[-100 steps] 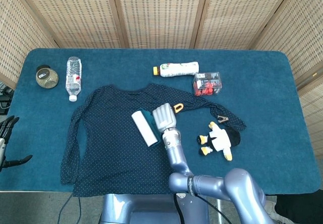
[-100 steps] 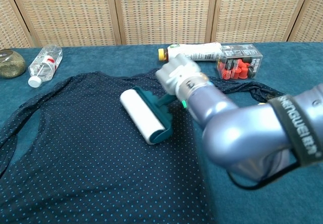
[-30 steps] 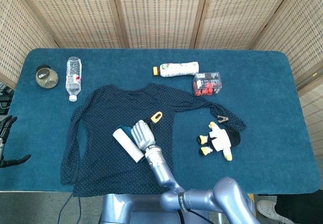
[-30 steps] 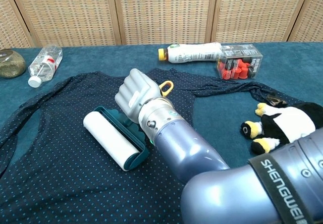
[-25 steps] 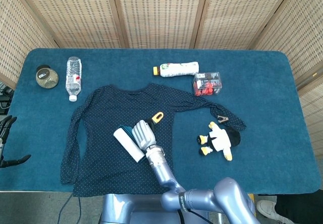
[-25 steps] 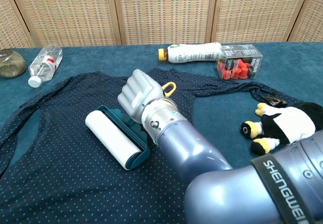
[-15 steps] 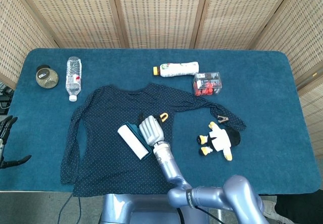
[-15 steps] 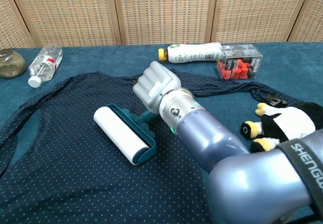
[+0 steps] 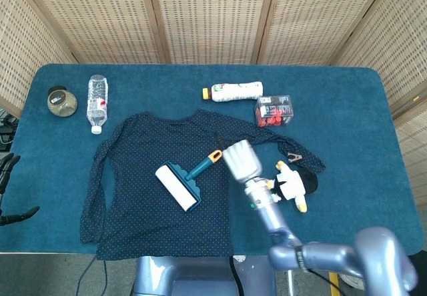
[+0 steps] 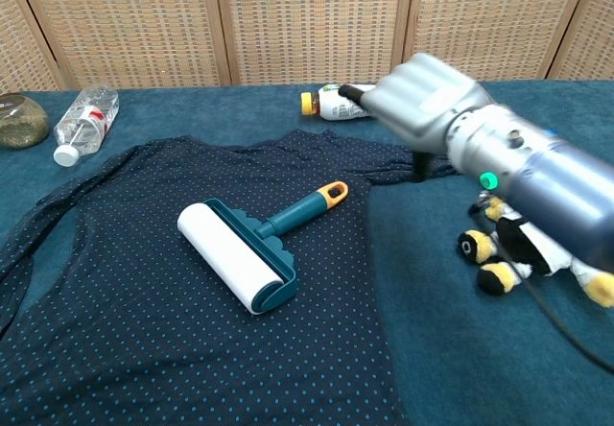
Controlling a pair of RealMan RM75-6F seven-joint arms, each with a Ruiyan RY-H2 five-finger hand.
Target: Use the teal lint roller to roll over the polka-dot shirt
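The teal lint roller (image 9: pixel 181 184) (image 10: pixel 249 258) lies free on the dark polka-dot shirt (image 9: pixel 137 206) (image 10: pixel 125 340), white roll toward the lower left, orange-tipped handle (image 10: pixel 331 194) pointing up-right. My right hand (image 9: pixel 240 160) (image 10: pixel 422 100) hovers above the shirt's right edge, clear of the handle, holding nothing, fingers loosely extended and blurred by motion. My left hand (image 9: pixel 5 166) shows only as dark spread fingers at the far left edge of the head view, off the table.
A jar (image 9: pixel 61 101) and a water bottle (image 9: pixel 97 103) lie at the back left. A white bottle (image 9: pixel 233 91) and a clear box of red items (image 9: pixel 273 111) sit behind the shirt. A penguin plush (image 9: pixel 293 184) (image 10: pixel 513 253) lies right of my right hand.
My right hand rolled the roller across the shirt, then let go of the handle and rose to the right. The roller now lies still on the shirt.
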